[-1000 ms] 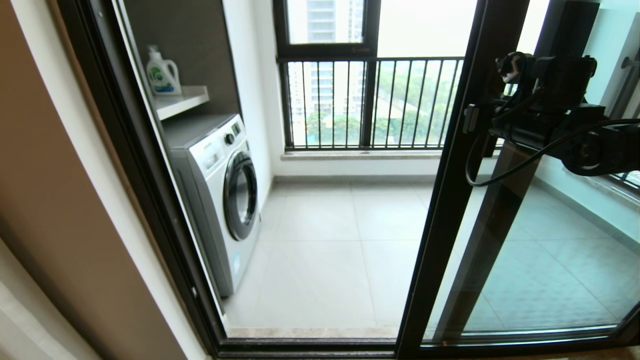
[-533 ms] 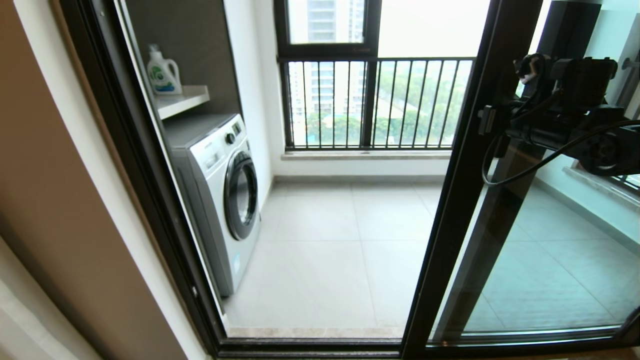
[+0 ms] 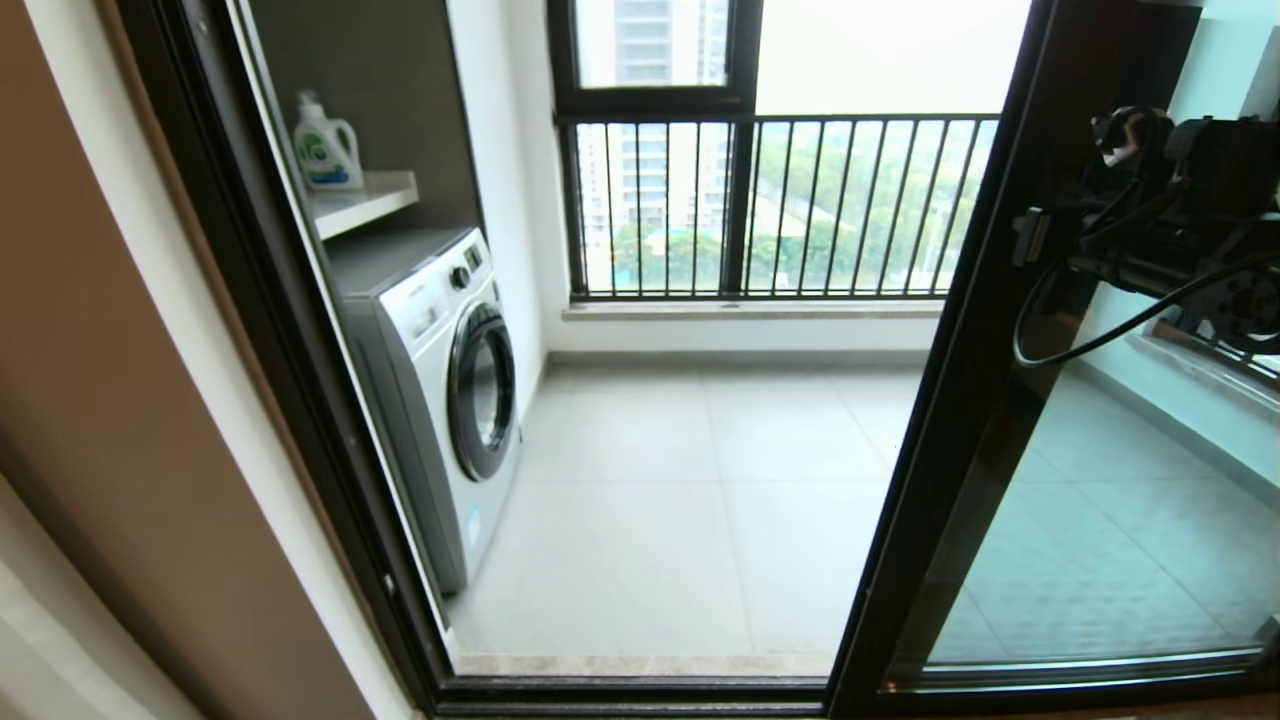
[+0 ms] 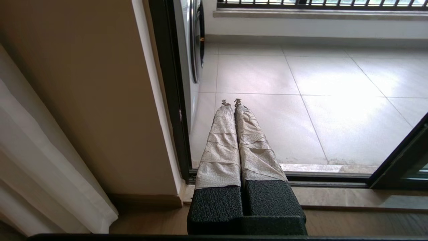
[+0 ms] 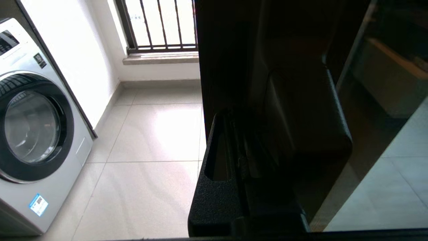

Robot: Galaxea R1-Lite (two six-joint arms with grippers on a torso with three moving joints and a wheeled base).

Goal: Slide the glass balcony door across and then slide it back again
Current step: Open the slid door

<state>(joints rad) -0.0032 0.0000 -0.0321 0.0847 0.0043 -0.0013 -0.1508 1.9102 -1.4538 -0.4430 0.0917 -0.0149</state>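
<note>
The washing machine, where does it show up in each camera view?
Head view: white front-loading washing machine at left, under a shelf.
Left wrist view: only its door edge, beyond the shut left claw.
Right wrist view: at one edge.
Shared landmark: black barred railing.

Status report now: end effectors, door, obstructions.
Right end effector at the glass balcony door upright, grip unclear. Left end effector shut, parked low by the sill. Door well open, sliding right. Nothing seen in its path.

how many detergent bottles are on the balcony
1: a white detergent bottle stands on the shelf above the washing machine, on the balcony's left side. Others may be hidden.
</note>
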